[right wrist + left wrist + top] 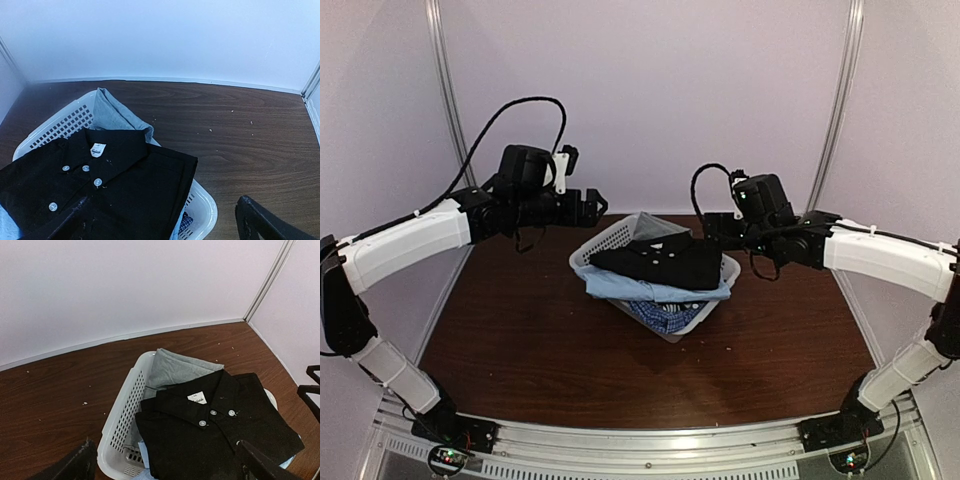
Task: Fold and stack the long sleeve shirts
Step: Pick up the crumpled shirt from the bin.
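Both jaws gape empty, flanking the black shirt (660,262) atop the basket (603,241).

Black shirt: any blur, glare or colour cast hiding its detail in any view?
Left wrist: black shirt sharp, buttons distinct, no glare; its pincer fingers at the bottom edge look soft. Right wrist: bluish cast on the wall, hazy left edge, shirt clear. Top external: softer overall, shirt reads as a dark mass, bright reflection on the front rail.
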Robot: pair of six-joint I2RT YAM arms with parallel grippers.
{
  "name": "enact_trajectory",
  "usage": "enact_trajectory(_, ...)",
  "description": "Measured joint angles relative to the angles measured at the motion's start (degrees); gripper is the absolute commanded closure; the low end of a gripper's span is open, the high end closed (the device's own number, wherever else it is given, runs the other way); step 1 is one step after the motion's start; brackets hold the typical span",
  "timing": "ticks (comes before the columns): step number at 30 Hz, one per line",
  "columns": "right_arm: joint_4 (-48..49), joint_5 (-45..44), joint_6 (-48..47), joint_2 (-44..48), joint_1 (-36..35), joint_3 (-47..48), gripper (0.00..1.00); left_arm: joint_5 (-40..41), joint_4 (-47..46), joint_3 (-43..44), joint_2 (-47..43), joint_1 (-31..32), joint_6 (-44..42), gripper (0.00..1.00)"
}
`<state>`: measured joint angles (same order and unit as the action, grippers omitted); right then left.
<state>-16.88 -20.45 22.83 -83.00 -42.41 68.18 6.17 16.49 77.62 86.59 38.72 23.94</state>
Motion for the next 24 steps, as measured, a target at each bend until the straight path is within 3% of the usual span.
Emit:
enact_trajectory(17, -6.16, 1.36, -2.03, -10.69, -3.85, 7.8, 0.0, -0.28, 1.92, 0.04, 0.13, -0.04, -0.02, 0.02)
enact_trajectory(24, -6.71, 0.92, -1.62, -10.1, -3.43, 7.45, 0.0, -1.84, 6.23, 4.79, 5.68, 3.52, -0.7, 0.02)
